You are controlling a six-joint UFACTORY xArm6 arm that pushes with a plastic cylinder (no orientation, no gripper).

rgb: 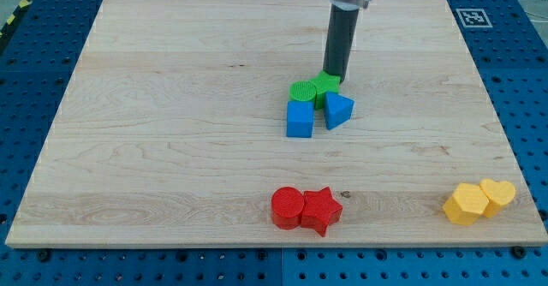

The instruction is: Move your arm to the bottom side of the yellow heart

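Note:
The yellow heart (pixel 498 193) lies near the board's bottom right corner, touching a yellow hexagon (pixel 466 204) on its left. My tip (pixel 334 74) is far from it, near the board's middle top, touching the top of a green block (pixel 326 85). The rod rises from there to the view's top edge.
A second green block (pixel 303 92), a blue cube (pixel 300 119) and a blue triangular block (pixel 338 110) cluster just below my tip. A red cylinder (pixel 288 207) and red star (pixel 321 210) sit at the bottom middle. The wooden board (pixel 171 132) lies on a blue perforated table.

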